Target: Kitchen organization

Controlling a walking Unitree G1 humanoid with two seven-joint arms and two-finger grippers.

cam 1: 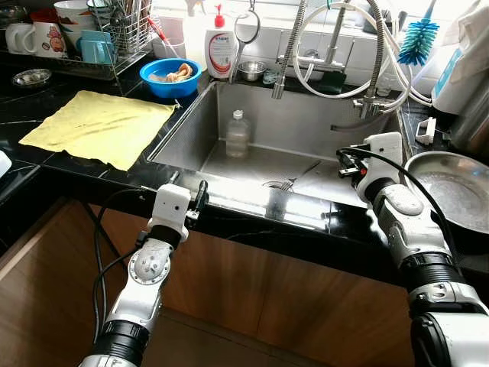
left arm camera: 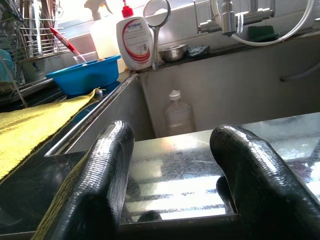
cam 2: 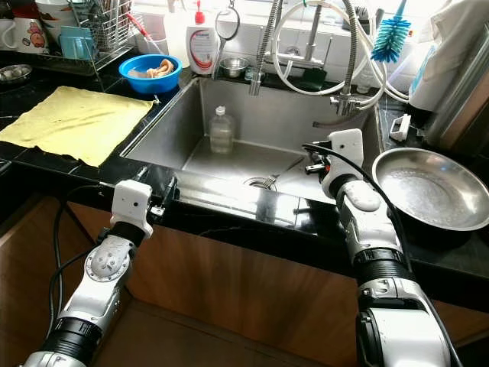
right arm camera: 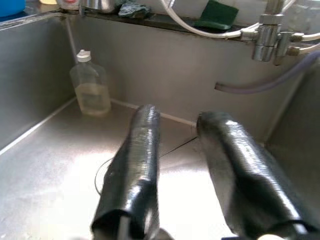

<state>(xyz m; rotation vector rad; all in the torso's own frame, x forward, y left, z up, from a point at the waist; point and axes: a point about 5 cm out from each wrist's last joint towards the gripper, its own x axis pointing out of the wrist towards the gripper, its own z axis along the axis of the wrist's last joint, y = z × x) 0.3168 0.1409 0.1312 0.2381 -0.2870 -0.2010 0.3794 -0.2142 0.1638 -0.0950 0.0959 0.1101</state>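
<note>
Barely started here: bottle (cam 1: 238, 134) stands at the sink's (cam 1: 195, 130) back left corner, untouched. My right gripper (right arm camera: 175, 165) hangs over the basin, left gripper (left arm camera: 175, 170) at the front rim, both spread, empty.

A yellow cloth (cam 1: 99, 126) lies flat on the black tabletop (cam 1: 46, 164) at the left of the frame. A turquoise bottle brush (cam 1: 418, 40) stands at the upper right, and brown cabinet doors (cam 1: 252, 294) fill the lower part.
</note>
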